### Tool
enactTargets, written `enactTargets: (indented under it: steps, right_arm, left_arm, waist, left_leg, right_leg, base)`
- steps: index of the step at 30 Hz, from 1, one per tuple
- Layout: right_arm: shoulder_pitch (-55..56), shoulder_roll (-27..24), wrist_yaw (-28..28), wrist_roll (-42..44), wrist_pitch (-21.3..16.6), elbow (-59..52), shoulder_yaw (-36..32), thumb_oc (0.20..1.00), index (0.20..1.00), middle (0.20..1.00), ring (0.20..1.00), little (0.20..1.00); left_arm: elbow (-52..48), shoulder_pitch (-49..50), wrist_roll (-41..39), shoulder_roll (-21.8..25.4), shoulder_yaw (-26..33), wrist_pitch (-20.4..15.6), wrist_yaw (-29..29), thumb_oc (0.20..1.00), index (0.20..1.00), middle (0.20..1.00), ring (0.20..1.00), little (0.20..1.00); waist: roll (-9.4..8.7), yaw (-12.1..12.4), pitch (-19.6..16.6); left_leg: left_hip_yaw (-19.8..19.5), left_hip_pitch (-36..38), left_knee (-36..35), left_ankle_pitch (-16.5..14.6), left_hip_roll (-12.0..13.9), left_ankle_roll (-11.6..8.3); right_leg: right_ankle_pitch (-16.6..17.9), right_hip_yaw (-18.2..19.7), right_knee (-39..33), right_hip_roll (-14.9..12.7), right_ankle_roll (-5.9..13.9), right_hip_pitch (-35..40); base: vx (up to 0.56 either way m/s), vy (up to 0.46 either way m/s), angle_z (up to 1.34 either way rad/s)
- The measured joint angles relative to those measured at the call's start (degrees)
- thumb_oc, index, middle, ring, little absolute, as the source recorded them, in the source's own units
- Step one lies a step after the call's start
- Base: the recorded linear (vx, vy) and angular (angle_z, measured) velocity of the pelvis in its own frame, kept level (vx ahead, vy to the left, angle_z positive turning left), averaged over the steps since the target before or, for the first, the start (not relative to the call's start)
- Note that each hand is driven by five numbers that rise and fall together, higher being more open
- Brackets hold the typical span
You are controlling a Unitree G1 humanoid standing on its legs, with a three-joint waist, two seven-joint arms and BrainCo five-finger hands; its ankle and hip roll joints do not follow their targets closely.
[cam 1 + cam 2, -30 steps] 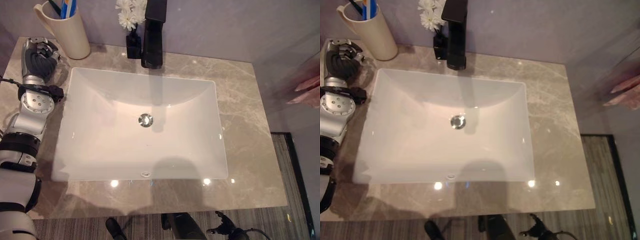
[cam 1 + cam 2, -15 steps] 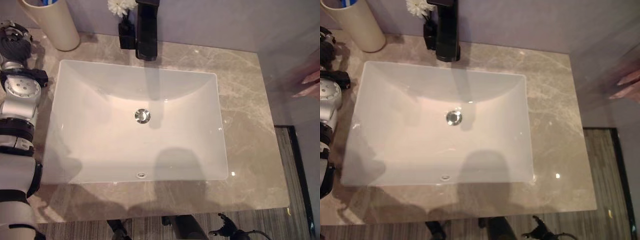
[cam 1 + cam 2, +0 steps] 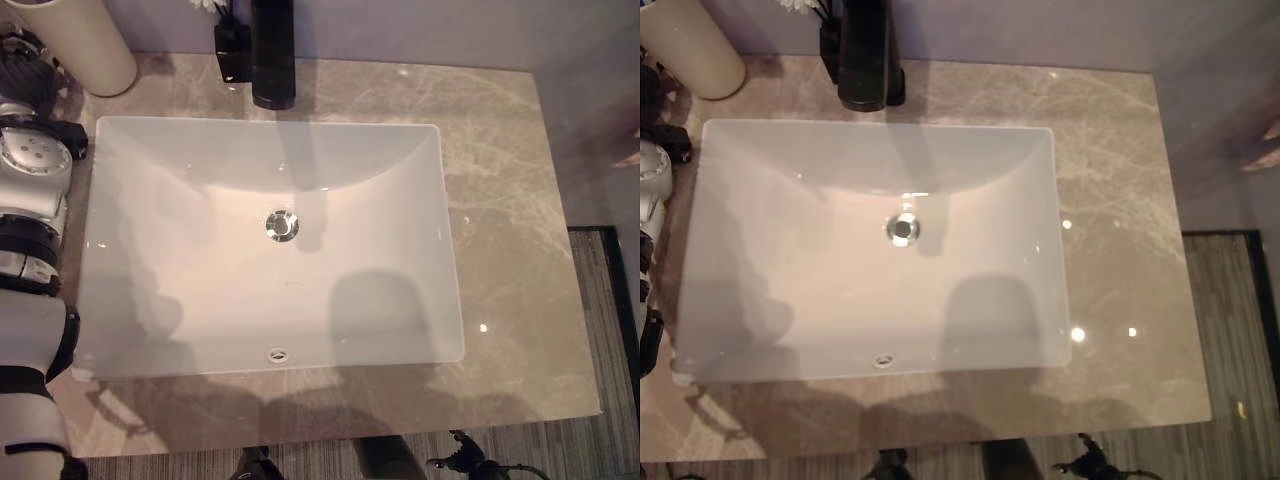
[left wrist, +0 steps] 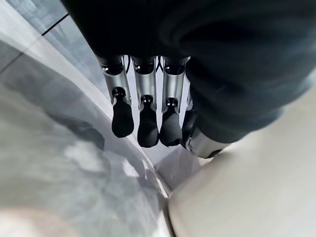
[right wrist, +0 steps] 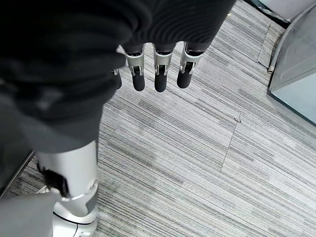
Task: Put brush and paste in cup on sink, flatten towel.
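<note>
Your left hand (image 3: pixel 22 62) rests on the table (image 3: pixel 500 200) at the far left corner, just beside the cup (image 3: pixel 85 45); in the left wrist view its fingers (image 4: pixel 148 126) hang loosely curled and hold nothing, with the cup's cream wall close against them. Your right hand (image 5: pixel 158 54) hangs low over the striped floor (image 5: pixel 197 148), its fingers relaxed and empty.

The marble table carries a white sink (image 3: pixel 130 260), a silver drain (image 3: pixel 282 224) at its middle. A black tap (image 3: pixel 272 55) stands at the far rim, with a small black vase (image 3: pixel 232 55) of white flowers touching its left side. The cup stands left of the vase, at the table's far left corner; you cannot tell what it holds.
</note>
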Motion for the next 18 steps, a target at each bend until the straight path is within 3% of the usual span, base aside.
enactTargets:
  steps: [10, 18]
  right_arm:
    - [0.01, -0.01, 0.02, 0.02, -0.17, -0.02, 0.0, 1.0, 1.0, 1.0, 1.0, 1.0]
    - [0.02, -0.01, 0.0, 0.04, -0.2, -0.04, 0.0, 1.0, 1.0, 1.0, 1.0, 1.0]
  left_arm:
    - [-2.07, 0.14, 0.87, -0.74, -0.33, -0.02, -0.39, 0.2, 0.2, 0.2, 0.2, 0.2]
    - [-6.98, 0.55, 2.23, -4.23, -1.87, -0.24, 0.06, 0.2, 0.2, 0.2, 0.2, 0.2]
  waist:
    - [0.11, 0.04, 0.07]
    - [0.13, -0.14, 0.08]
  left_leg:
    - [-0.14, -0.08, 0.0, 0.01, 0.0, 0.01]
    - [-0.19, -0.1, 0.0, 0.01, 0.0, 0.01]
  right_leg:
    - [0.14, -0.14, 0.01, -0.08, -0.18, 0.0]
    - [0.14, -0.19, 0.01, -0.1, -0.19, 0.01]
  base:
    - [0.0, 0.0, 0.0]
    - [0.0, 0.0, 0.0]
